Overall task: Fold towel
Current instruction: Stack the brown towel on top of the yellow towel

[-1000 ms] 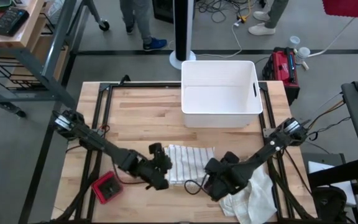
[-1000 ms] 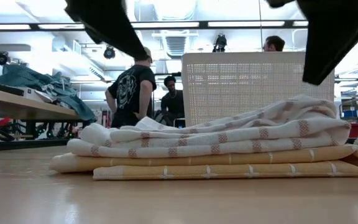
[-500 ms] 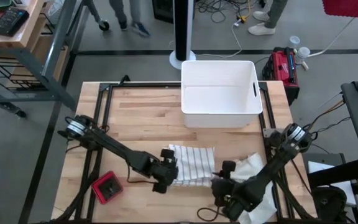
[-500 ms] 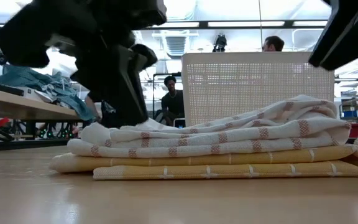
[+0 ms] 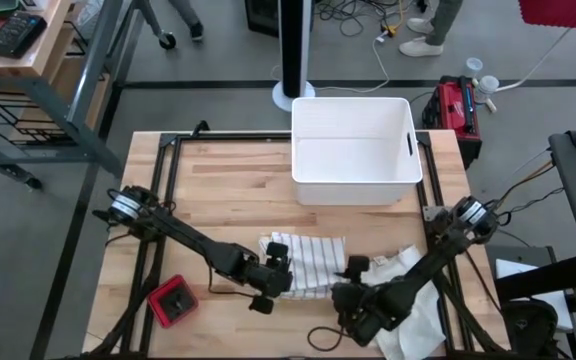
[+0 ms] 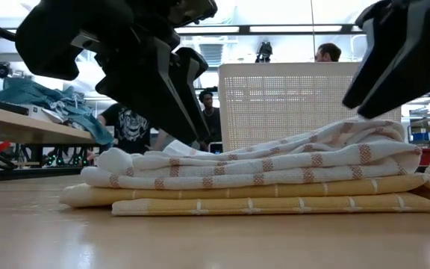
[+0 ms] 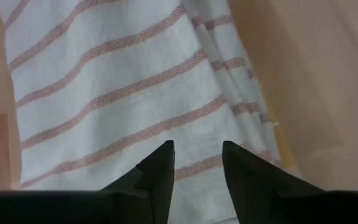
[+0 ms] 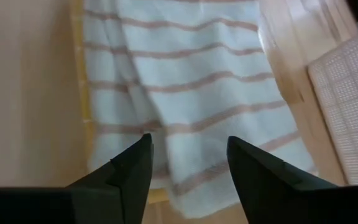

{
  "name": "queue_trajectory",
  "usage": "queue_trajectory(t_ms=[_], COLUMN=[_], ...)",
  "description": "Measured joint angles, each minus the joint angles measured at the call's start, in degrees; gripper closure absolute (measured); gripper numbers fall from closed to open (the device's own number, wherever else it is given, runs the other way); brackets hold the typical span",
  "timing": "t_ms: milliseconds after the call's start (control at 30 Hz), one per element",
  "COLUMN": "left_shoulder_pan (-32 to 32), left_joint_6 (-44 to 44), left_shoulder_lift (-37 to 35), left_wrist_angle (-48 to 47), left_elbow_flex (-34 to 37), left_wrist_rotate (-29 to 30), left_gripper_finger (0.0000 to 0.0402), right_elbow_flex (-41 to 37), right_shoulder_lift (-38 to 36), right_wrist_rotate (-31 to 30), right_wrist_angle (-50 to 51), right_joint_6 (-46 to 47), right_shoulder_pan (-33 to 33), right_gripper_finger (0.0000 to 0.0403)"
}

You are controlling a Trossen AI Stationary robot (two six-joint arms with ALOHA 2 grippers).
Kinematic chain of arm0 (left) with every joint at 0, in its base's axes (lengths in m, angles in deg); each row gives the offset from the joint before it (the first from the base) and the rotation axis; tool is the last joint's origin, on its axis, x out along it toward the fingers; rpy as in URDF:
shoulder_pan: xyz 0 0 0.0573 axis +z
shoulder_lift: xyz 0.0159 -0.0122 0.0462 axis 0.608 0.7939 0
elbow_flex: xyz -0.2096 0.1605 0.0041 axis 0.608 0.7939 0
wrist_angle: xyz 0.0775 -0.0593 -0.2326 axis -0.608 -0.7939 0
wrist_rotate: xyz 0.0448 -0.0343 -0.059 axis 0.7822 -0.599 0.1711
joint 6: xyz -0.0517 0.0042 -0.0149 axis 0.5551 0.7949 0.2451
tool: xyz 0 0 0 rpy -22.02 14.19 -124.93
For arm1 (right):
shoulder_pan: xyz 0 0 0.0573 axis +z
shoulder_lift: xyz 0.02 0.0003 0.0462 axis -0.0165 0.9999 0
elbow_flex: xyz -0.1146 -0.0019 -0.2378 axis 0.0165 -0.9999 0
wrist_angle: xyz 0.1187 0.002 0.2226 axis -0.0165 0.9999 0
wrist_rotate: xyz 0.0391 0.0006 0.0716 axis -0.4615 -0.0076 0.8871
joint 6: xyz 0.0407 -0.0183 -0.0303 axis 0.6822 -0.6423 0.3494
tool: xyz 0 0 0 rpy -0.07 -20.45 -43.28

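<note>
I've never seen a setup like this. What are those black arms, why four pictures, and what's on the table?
Two robot arms work at a wooden table, each ending in a two-finger gripper. One picture looks straight down, one looks level across the tabletop, and two come from cameras on the arms' wrists. The left gripper and right gripper hover at either end of a folded striped towel, both open and holding nothing. The towel lies on a yellow one. Also there: a white bin, a small red object and loose white cloth.
</note>
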Motion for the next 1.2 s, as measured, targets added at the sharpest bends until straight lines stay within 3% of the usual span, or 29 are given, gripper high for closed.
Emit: queue_trajectory(t_ms=[233,633,800,967,1200], left_shoulder_pan=[-0.01,0.12,0.19,0.19,0.26], left_joint_6=[0.00,0.00,0.00,-0.24,-2.44], left_shoulder_lift=[0.00,0.00,0.00,0.00,0.00], left_wrist_angle=[0.07,0.48,0.48,0.75,7.60], left_elbow_flex=[0.00,0.00,0.00,0.00,-0.06], left_wrist_rotate=[-0.05,-0.05,-0.05,-0.05,-0.05], left_gripper_finger=[0.0283,0.0319,0.0324,0.0318,0.0313], right_elbow_flex=[-3.47,-6.86,-6.65,-2.98,2.17], right_shoulder_lift=[0.01,0.00,0.00,-0.05,-0.11], right_wrist_rotate=[5.21,5.58,5.56,5.40,3.34], right_wrist_angle=[-6.24,-9.28,-9.43,-9.49,-6.12], right_joint_6=[-5.27,-7.56,-8.72,-11.49,-10.52], right_shoulder_pan=[-2.07,-4.79,-5.32,-5.32,-6.51], right_gripper_finger=[0.0204,0.0224,0.0276,0.0386,0.0399])
